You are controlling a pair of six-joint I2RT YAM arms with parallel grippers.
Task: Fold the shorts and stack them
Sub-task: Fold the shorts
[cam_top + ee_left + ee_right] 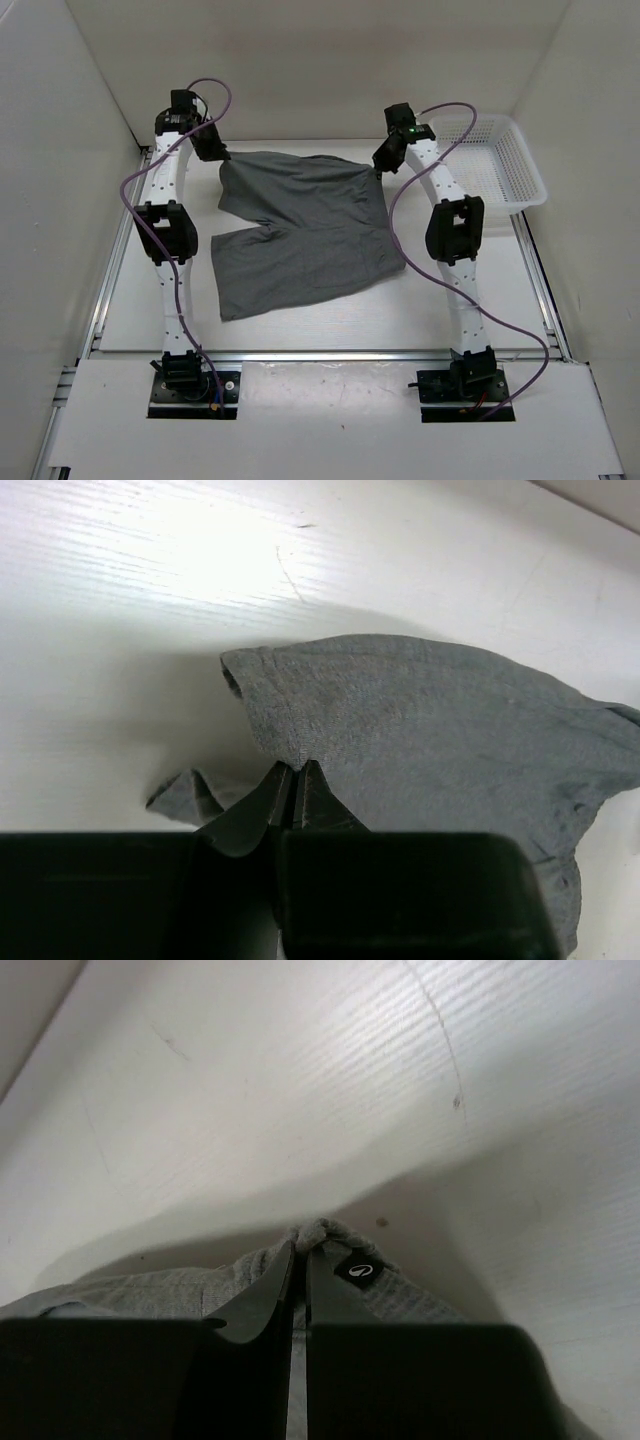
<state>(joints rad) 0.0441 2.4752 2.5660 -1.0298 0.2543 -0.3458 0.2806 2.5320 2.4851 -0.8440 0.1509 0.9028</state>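
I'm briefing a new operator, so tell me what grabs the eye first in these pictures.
The dark grey shorts lie spread across the middle of the table, between the two arms. The left tool and the right tool are each shut on a far corner of the fabric. A white mesh basket sits at the far right of the table.

Between left pincer [222, 155] and right pincer [381, 166], spreading nearward on table [330, 325]: shorts [300, 225]. Just right of right pincer: basket [500, 203].
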